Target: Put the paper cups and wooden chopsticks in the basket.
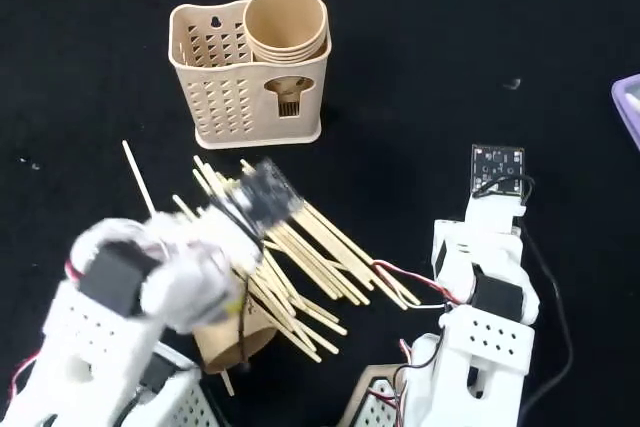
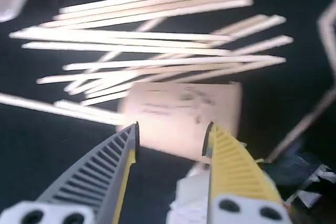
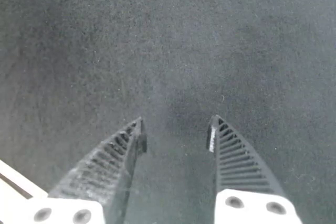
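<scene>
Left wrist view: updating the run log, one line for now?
left gripper open over lying cup | right gripper open | chopsticks on table | cup stack in basket

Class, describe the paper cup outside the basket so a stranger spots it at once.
On the black table, find the chopstick pile before the basket. At its near end one paper cup lies on its side, unlike the upright stack inside.

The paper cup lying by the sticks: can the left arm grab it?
Probably yes. The left gripper is open and aimed at the cup close ahead; the chopsticks lie beyond it, not in between.
</scene>
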Available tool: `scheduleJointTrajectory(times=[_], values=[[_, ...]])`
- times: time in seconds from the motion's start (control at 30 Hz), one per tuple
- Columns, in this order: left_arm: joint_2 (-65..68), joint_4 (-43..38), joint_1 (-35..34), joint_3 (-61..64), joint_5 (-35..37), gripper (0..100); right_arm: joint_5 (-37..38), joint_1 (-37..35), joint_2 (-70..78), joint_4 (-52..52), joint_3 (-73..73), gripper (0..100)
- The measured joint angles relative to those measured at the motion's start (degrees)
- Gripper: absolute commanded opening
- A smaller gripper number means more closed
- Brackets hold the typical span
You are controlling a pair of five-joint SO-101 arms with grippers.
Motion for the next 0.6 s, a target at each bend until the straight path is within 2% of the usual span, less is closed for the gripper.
scheduleJointTrajectory(times=[0.13, 0.3, 0.47, 0.6], values=[[-4.9, 0.3, 11.0, 4.9, 6.8, 23, 0.0, 0.0, 0.0, 0.0, 0.0, 19.4], [-6.9, 0.3, 12.6, 5.3, 7.7, 23, 0.0, 0.0, 0.0, 0.0, 0.0, 19.4], [-4.0, 0.3, 12.5, 6.2, 1.3, 23, 0.0, 0.0, 0.0, 0.0, 0.0, 19.4], [2.5, 0.0, 7.1, 7.4, -5.9, 22, 0.0, 0.0, 0.0, 0.0, 0.0, 19.4]])
